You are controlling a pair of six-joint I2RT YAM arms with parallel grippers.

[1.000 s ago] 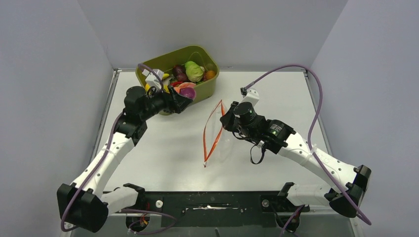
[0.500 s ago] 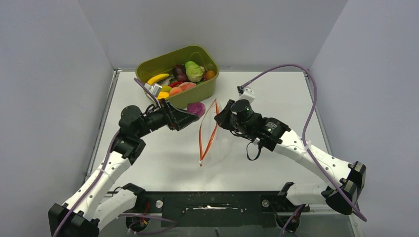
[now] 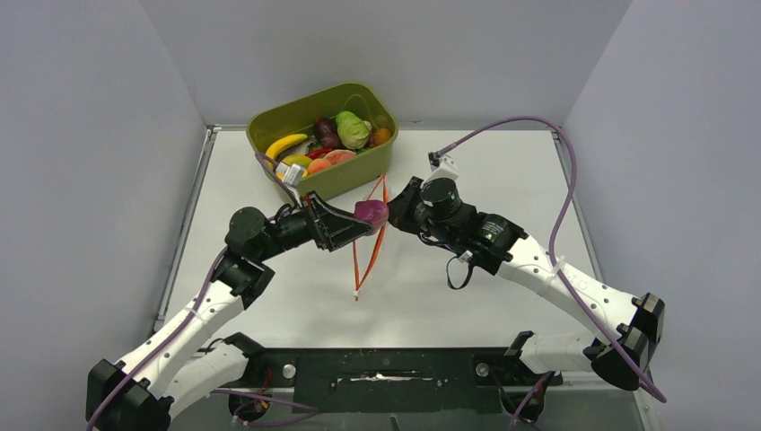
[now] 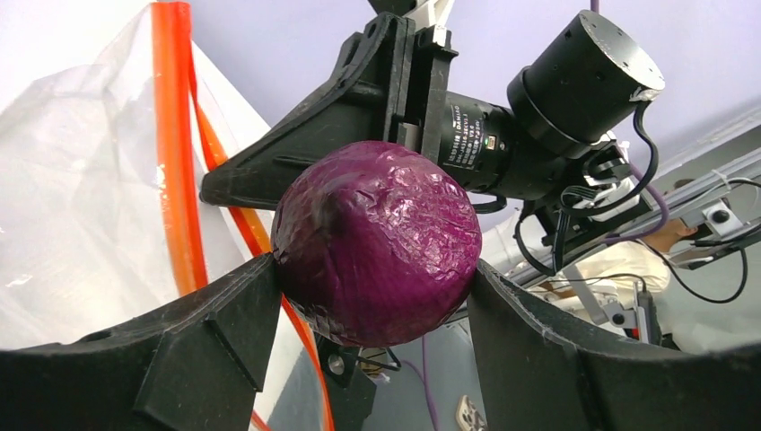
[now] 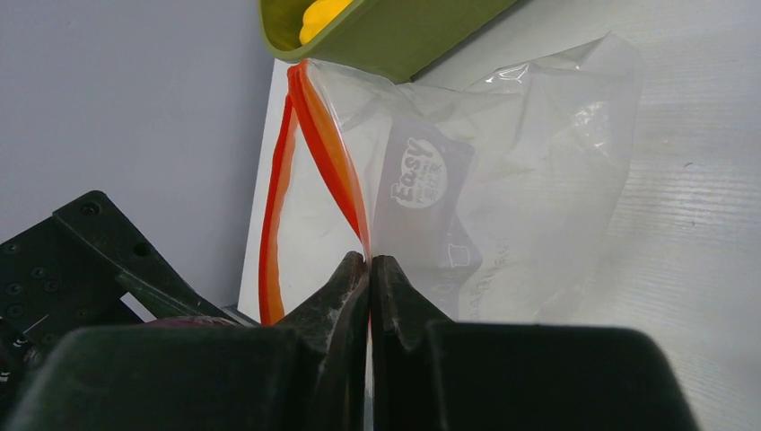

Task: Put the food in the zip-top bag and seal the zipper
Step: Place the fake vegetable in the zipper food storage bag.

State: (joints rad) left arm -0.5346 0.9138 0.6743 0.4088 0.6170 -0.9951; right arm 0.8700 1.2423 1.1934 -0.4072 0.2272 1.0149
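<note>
Your left gripper point(image 4: 368, 278) clamps a purple vegetable point(image 4: 377, 238); your right gripper point(image 5: 369, 266) pinches the zip-top bag point(image 5: 538, 171). White table point(image 3: 502, 166), grey walls point(image 3: 90, 135).

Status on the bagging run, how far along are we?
Early. Done: right gripper pinches the zipper, holding the zip-top bag open; nothing shows inside it. In hand: left gripper holds a purple toy cabbage at the bag's mouth, not yet in. Left: the banana, green cabbage and other pieces in the green tub, then sealing the zipper.
</note>
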